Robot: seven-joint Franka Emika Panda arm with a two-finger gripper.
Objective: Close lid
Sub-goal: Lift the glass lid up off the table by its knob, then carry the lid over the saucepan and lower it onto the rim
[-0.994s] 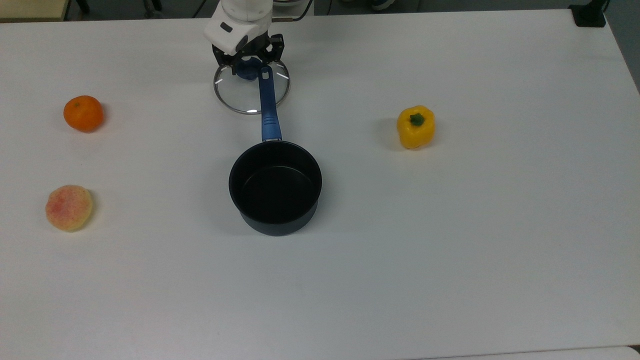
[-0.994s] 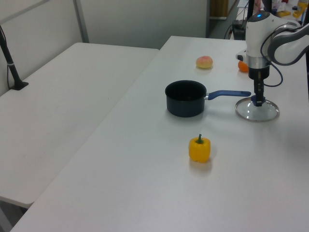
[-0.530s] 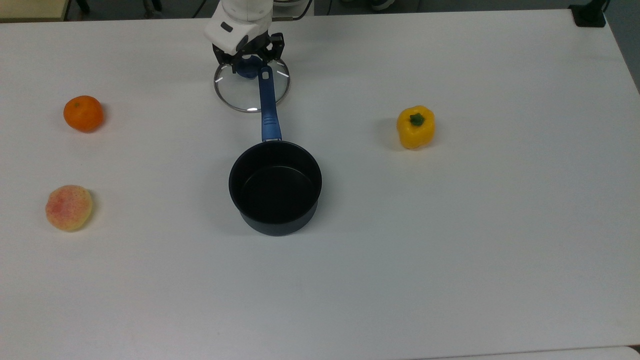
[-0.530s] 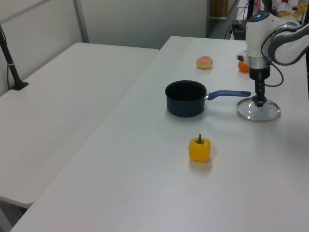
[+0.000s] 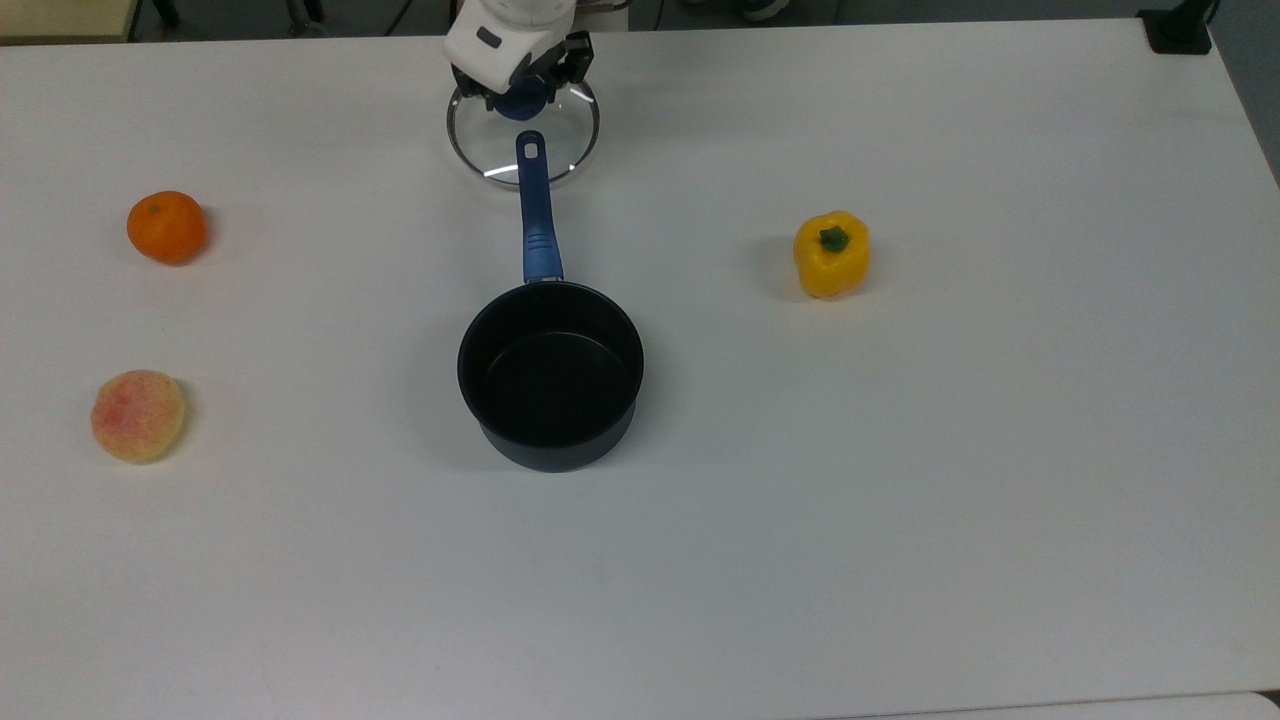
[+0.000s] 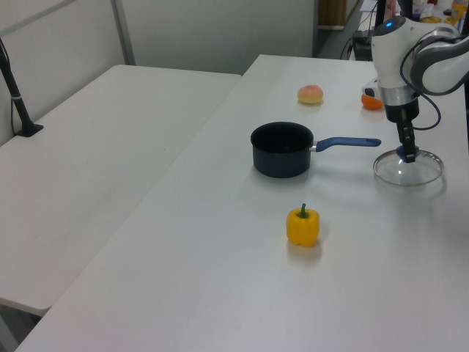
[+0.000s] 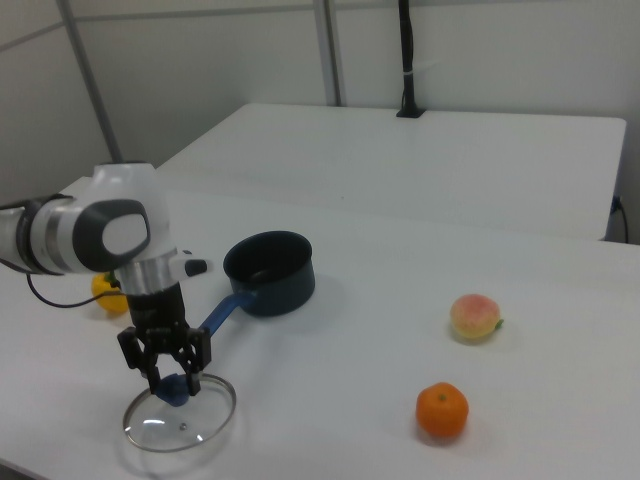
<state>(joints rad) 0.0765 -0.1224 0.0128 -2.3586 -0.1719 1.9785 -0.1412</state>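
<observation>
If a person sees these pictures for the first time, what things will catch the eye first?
First, the dark saucepan in the middle of the white table, open, its blue handle pointing toward the robot. Beyond the handle's tip, the gripper has its jaws shut on the blue knob of the glass lid. Then the yellow pepper on the top view's right, and the orange and peach on the top view's left.

A: Status?
B: Gripper (image 6: 409, 152) on the knob (image 6: 410, 155) of the lid (image 6: 408, 169), the left view's right of the pan (image 6: 282, 149) handle tip. Lid looks just off the table (image 6: 220, 279).
A: Rest?
B: Pan open. Pepper (image 6: 303, 226) in front of it, peach (image 6: 310, 94) and orange (image 6: 371, 102) behind.
</observation>
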